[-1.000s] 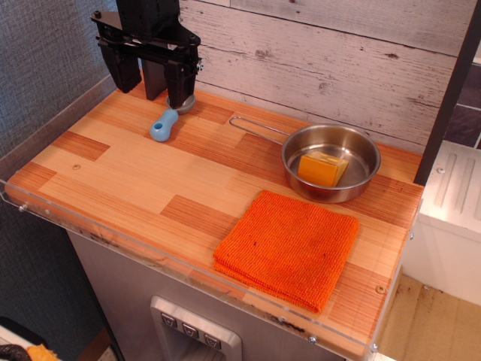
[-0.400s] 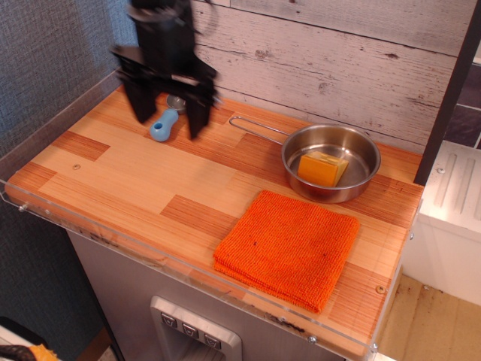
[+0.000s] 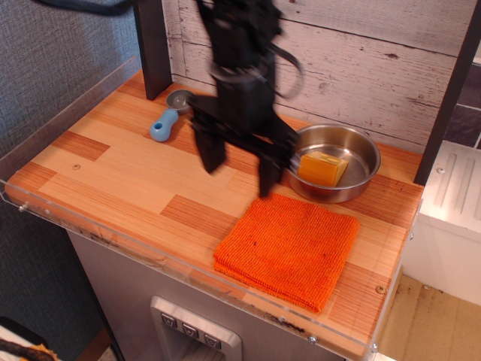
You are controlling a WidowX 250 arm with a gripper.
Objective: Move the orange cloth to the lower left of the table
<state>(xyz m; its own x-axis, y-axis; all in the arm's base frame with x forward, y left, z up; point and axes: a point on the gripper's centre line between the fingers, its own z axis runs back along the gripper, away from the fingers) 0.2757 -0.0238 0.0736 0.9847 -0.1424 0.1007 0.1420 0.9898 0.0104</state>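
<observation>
- A second ago my black pincer (image 3: 237, 167) was at the far left corner. Now it has swung across to the middle.
- Its two fingers are spread wide apart and hold nothing.
- The bright orange knitted square cloth (image 3: 289, 248) has not moved. It lies flat at the near right of the striped wooden bench (image 3: 113, 177).
- One finger tip is just above the cloth's far edge.
- I think I must drop lower, pinch the cloth, then drag it to the near left.
- The round steel pan (image 3: 331, 162) with its yellow block (image 3: 322, 168) sits close behind, so I must take care.
</observation>
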